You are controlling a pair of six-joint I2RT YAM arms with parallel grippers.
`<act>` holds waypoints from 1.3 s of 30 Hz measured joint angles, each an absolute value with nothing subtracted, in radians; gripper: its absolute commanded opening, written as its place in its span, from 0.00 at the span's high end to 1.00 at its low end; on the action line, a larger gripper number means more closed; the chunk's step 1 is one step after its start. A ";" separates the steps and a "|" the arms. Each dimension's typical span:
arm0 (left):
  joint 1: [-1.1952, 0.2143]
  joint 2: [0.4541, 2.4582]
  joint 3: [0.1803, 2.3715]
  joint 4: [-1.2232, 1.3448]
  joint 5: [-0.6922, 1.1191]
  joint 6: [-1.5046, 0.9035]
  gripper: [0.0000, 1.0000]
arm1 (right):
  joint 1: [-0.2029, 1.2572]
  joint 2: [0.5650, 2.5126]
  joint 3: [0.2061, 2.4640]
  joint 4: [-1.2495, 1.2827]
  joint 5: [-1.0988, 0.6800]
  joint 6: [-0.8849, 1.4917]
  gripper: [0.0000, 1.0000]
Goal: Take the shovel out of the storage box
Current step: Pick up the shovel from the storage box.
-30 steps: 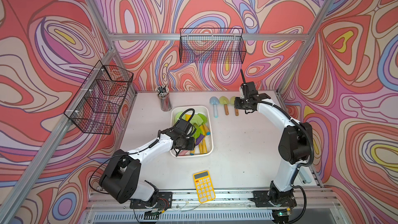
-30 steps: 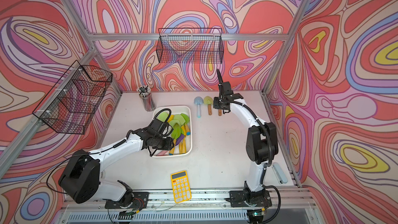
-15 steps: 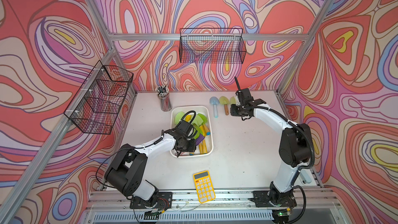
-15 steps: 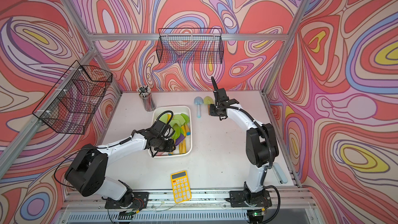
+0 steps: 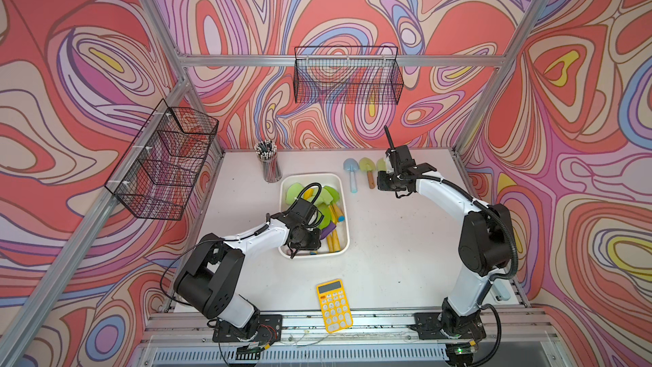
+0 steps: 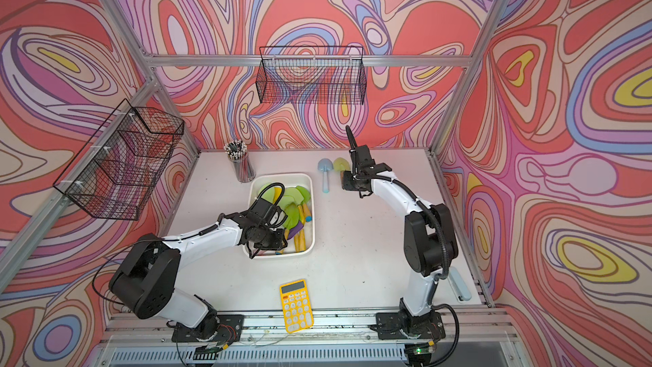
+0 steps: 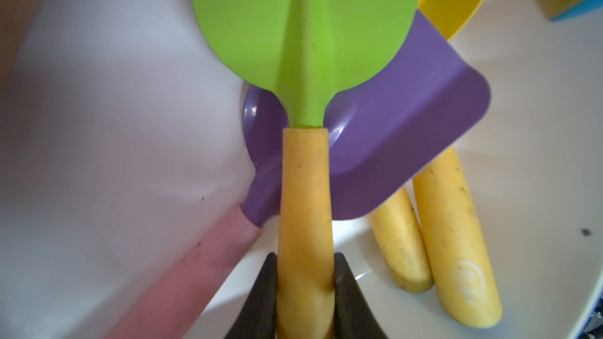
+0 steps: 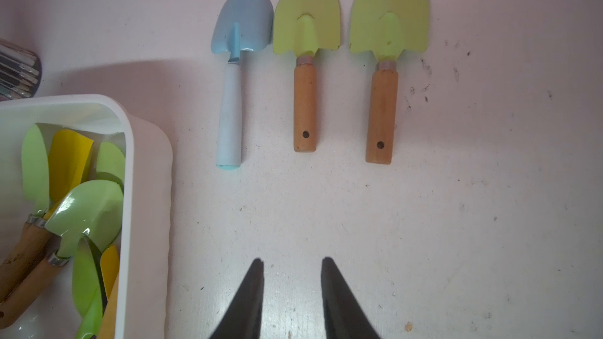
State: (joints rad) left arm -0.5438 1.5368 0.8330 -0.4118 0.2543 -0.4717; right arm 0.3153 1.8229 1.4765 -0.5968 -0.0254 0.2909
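White links (image 5: pixel 254 238), black joints (image 5: pixel 483 241), corrugated black cables (image 5: pixel 513 248); right hand (image 8: pixel 292 259) fingers (image 8: pixel 251 295) black, tapered.

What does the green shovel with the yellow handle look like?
The green shovel has a smooth, bright green blade with a ridge down its middle and a rounded yellow handle, slightly scuffed. It is inside the white storage box, its blade and neck crossing over a purple scoop. The left gripper is shut on the handle.
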 measured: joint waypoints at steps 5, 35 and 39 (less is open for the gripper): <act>-0.544 1.521 0.841 -0.449 0.218 -0.467 1.00 | 0.315 1.809 1.472 -0.597 -0.026 0.291 0.68; -0.345 1.343 0.793 0.041 0.721 -0.765 1.00 | 0.395 1.673 1.055 0.229 -0.866 0.721 0.59; -0.345 1.343 0.770 0.174 0.789 -0.845 1.00 | 0.405 1.693 1.025 0.400 -0.953 0.820 0.58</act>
State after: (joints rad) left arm -0.3450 1.3430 0.7700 0.1738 0.7895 -0.8448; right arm 0.4053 1.6932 1.0252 0.4000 -0.9531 0.8196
